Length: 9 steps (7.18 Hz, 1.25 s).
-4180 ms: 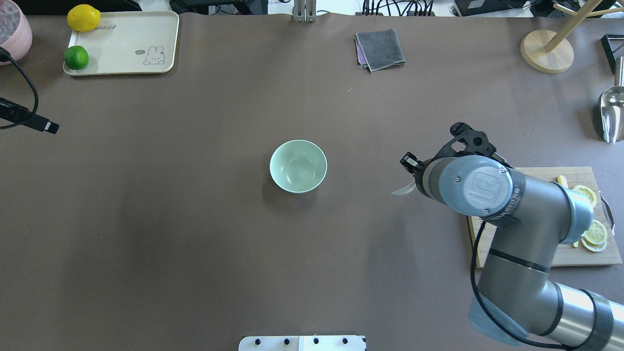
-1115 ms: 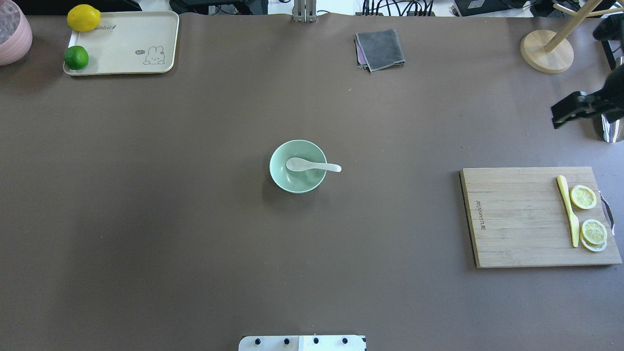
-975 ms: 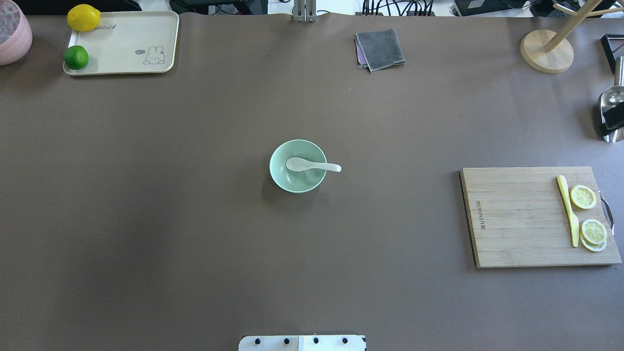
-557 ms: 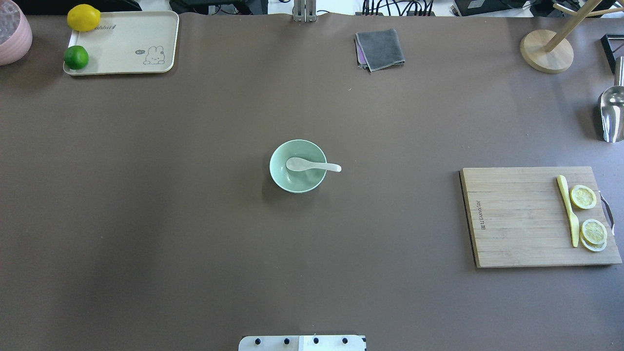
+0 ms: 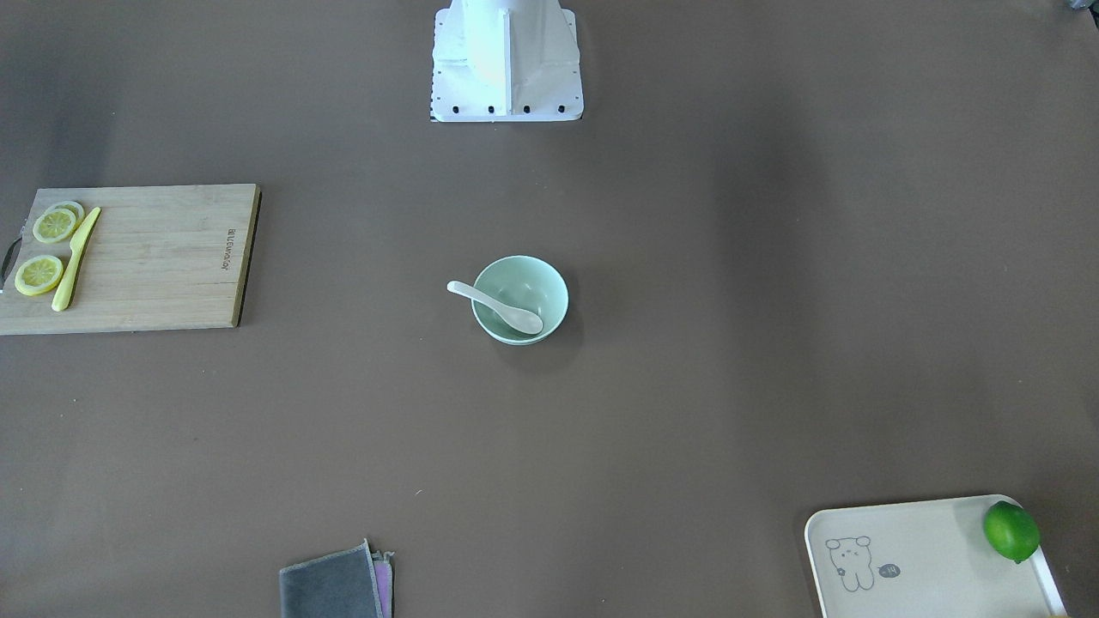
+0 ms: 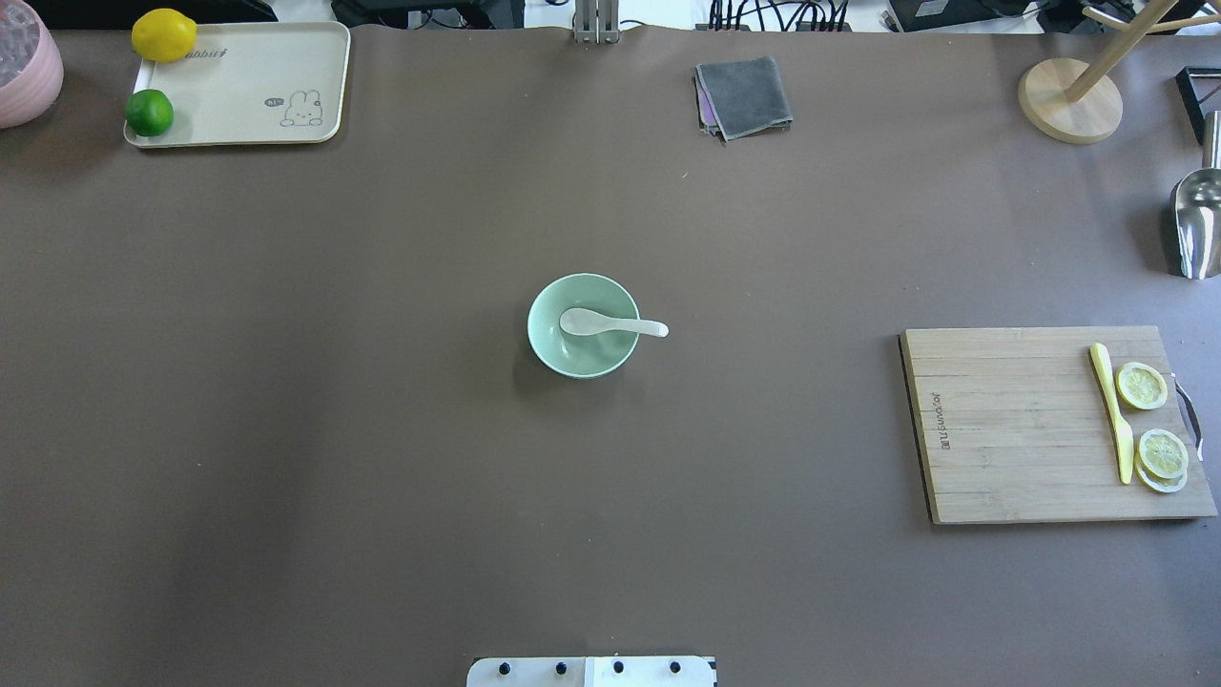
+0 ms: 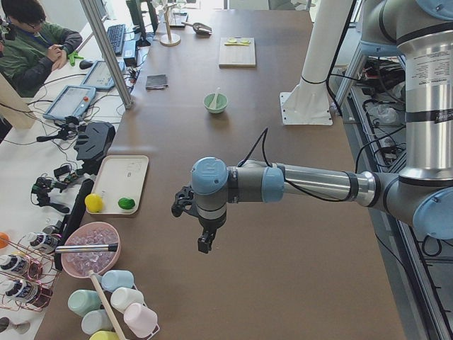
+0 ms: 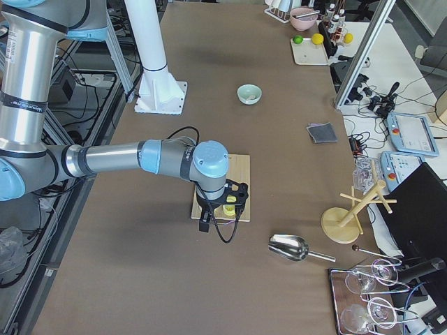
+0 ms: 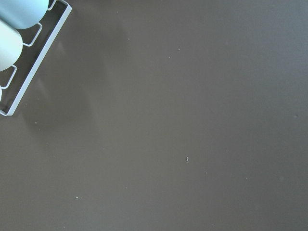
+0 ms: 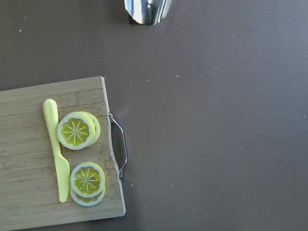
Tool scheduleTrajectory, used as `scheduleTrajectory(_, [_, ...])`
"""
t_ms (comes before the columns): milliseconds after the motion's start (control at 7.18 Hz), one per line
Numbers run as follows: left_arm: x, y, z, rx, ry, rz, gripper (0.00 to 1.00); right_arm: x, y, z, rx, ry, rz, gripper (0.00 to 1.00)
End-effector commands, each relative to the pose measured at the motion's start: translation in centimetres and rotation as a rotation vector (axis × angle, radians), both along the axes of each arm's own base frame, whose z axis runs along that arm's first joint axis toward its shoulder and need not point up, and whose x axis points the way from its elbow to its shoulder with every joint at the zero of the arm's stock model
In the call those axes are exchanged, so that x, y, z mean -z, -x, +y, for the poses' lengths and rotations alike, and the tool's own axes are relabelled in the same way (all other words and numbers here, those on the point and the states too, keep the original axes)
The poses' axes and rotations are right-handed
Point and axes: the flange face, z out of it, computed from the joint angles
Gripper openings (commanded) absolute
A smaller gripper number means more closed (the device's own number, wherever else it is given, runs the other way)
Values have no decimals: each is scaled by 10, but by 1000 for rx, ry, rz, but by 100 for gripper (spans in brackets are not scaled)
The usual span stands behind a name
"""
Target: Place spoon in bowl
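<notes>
Seeing the spoon (image 6: 610, 325) lying with scoop inside the bowl (image 6: 572, 358), handle pointing right over the rim, right gripper (image 8: 204, 223) above the cutting board (image 6: 1011, 420) seeming nearer than left gripper (image 7: 203, 246), both hanging well apart, jaw states impossible to tell

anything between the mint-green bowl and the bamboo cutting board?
Nothing: the overhead view shows only bare brown table between the round mint-green bowl and the bamboo cutting board; the handle of the white spoon overhangs that side.
</notes>
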Motion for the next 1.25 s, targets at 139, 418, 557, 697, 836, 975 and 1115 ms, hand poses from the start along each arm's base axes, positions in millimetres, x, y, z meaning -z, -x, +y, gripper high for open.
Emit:
scheduleTrajectory(139, [12,1,2,0,-26,-6,99,8,3,-1,-9,-11,-58,100])
scheduleTrajectory(418, [10,1,2,0,-23,-7,99,8,4,-1,-6,-18,-66,100])
scheduleTrajectory(557, [11,1,2,0,-26,-6,99,6,4,0,-4,-11,-63,100])
scheduleTrajectory(697, [11,1,2,0,-26,-7,99,3,5,2,-3,-4,-63,100])
scheduleTrajectory(836, [11,1,2,0,-26,-7,99,1,6,4,0,1,-67,100])
scheduleTrajectory(975, [8,0,3,-2,-20,-7,99,0,8,4,5,3,-69,100])
scheduleTrajectory(1115, [6,-1,9,-2,-14,1,99,1,9,4,8,2,-68,100])
